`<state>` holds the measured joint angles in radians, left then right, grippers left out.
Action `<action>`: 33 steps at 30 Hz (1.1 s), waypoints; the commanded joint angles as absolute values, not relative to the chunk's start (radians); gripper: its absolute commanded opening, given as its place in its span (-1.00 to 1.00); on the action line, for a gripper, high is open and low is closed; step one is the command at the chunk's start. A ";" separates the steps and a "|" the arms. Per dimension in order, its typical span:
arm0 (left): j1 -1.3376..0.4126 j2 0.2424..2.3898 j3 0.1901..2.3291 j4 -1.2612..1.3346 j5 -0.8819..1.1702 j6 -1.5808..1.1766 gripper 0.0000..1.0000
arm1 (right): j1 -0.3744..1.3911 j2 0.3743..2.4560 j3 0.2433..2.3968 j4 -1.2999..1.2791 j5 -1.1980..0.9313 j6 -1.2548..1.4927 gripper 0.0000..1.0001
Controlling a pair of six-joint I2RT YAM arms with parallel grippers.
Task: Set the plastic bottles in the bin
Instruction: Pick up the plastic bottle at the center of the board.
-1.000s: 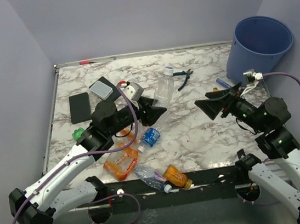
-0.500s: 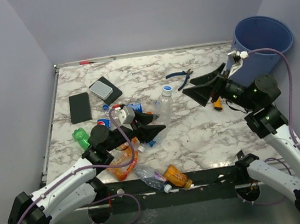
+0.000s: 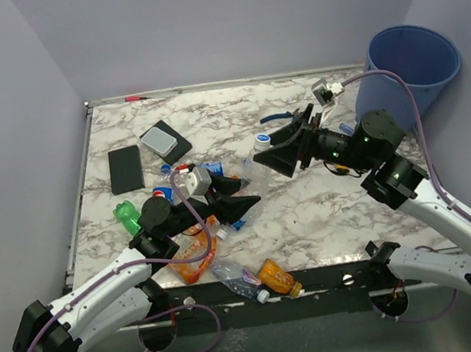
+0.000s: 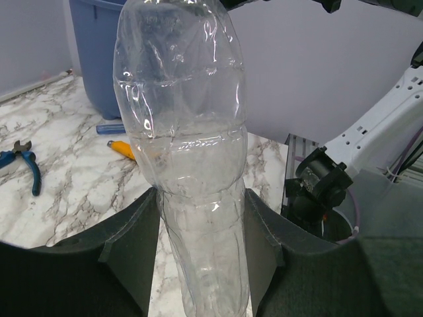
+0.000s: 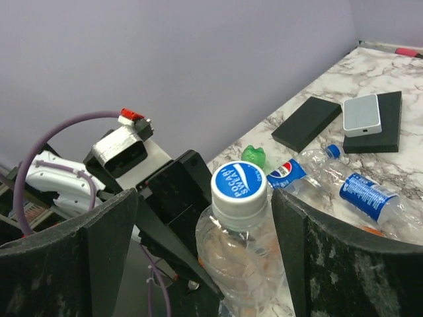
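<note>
My left gripper [image 4: 201, 205] is shut on the lower body of a clear plastic bottle [image 4: 182, 132], which it holds up off the table. In the top view that bottle [image 3: 255, 158] slants from the left gripper [image 3: 251, 195] up to its blue-and-white cap. My right gripper [image 3: 281, 158] has reached its cap end. In the right wrist view the cap [image 5: 239, 187] sits between the open right fingers [image 5: 106, 244], with a gap on each side. More bottles lie near the left arm: green [image 3: 126, 214], Pepsi-labelled [image 3: 164, 194], orange [image 3: 192, 255], clear [image 3: 236, 276]. The blue bin [image 3: 412, 66] stands at the far right.
A flat black slab [image 3: 125, 169] and a grey box on a black pad [image 3: 160, 140] lie at the back left. Blue-handled pliers [image 3: 278, 119] rest behind the grippers. An orange-handled tool [image 4: 122, 148] lies near the bin's base. Another orange bottle [image 3: 279, 276] sits at the front edge.
My right arm has swung left from beside the bin to the bottle's cap end, its jaws narrowing slightly. My left arm pulled back and lowered with the bottle, then held still.
</note>
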<state>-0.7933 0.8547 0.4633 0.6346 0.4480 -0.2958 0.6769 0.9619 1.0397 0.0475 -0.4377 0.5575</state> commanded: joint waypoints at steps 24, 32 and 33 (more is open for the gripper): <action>-0.791 0.808 0.443 0.647 0.328 -0.305 0.98 | 0.703 0.982 1.094 -0.066 -0.251 0.499 -0.99; -0.791 0.704 0.427 0.582 0.013 -0.230 0.98 | 0.703 0.988 1.494 -0.411 0.196 0.197 -1.00; -0.791 0.690 0.425 0.574 -0.035 -0.222 0.98 | 0.704 0.987 1.527 -0.402 0.266 0.153 -0.99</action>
